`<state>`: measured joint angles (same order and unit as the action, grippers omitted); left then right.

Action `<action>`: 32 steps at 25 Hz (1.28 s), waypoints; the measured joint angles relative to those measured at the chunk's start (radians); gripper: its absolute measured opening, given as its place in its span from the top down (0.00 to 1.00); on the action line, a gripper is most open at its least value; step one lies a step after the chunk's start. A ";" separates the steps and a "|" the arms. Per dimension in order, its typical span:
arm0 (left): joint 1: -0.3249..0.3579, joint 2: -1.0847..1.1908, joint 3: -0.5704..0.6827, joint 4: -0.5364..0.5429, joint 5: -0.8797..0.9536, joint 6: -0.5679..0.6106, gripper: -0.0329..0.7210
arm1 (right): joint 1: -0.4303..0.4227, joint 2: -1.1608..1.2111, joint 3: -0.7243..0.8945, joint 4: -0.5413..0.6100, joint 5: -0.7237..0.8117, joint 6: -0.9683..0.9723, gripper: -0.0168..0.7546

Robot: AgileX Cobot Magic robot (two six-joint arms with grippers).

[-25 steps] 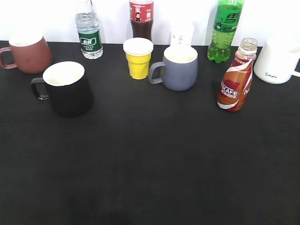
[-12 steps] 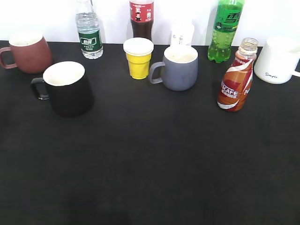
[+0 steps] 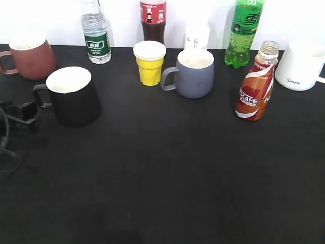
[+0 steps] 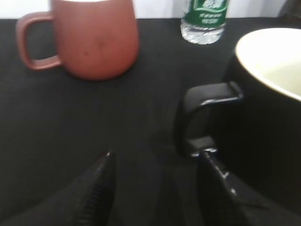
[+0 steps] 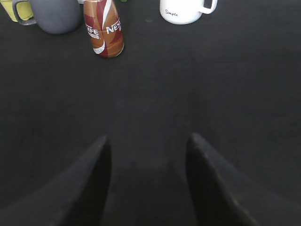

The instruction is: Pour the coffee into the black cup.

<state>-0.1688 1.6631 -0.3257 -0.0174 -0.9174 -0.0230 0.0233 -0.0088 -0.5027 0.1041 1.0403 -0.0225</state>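
The coffee bottle (image 3: 255,85) with its red-orange swirled label stands upright at the right of the black table; it also shows in the right wrist view (image 5: 103,29). The black cup (image 3: 74,96) with white interior stands at the left, handle pointing left; it shows in the left wrist view (image 4: 263,117). My left gripper (image 3: 20,113) is open and empty just left of the cup's handle; in its wrist view (image 4: 157,157) the right fingertip is near the handle (image 4: 207,117). My right gripper (image 5: 148,141) is open and empty, well short of the bottle, out of the exterior view.
A maroon mug (image 3: 30,58), water bottle (image 3: 95,35), cola bottle (image 3: 153,19), yellow cup (image 3: 150,63), grey-blue mug (image 3: 193,73), green bottle (image 3: 244,33) and white mug (image 3: 302,66) line the back of the table.
My left gripper has come into the exterior view at the left edge, beside the black cup's handle. The cups and bottles have not moved.
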 joint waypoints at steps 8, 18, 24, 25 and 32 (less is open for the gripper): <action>0.000 0.061 -0.035 0.054 -0.088 -0.039 0.40 | 0.000 0.000 0.000 0.000 0.000 0.000 0.45; 0.001 0.291 -0.273 0.087 -0.118 -0.042 0.46 | 0.000 0.000 0.000 0.000 0.000 0.000 0.45; 0.000 0.334 -0.307 0.139 -0.212 -0.036 0.88 | 0.000 0.000 0.000 0.000 0.000 0.000 0.45; 0.000 0.291 -0.279 0.146 -0.208 -0.034 0.88 | 0.000 0.000 0.000 0.000 0.000 0.000 0.45; -0.039 0.045 -0.248 0.404 -0.175 -0.150 0.88 | 0.000 0.000 0.000 0.000 0.000 0.000 0.45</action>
<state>-0.2074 1.7081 -0.5737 0.3864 -1.0921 -0.1727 0.0233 -0.0088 -0.5027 0.1041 1.0403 -0.0225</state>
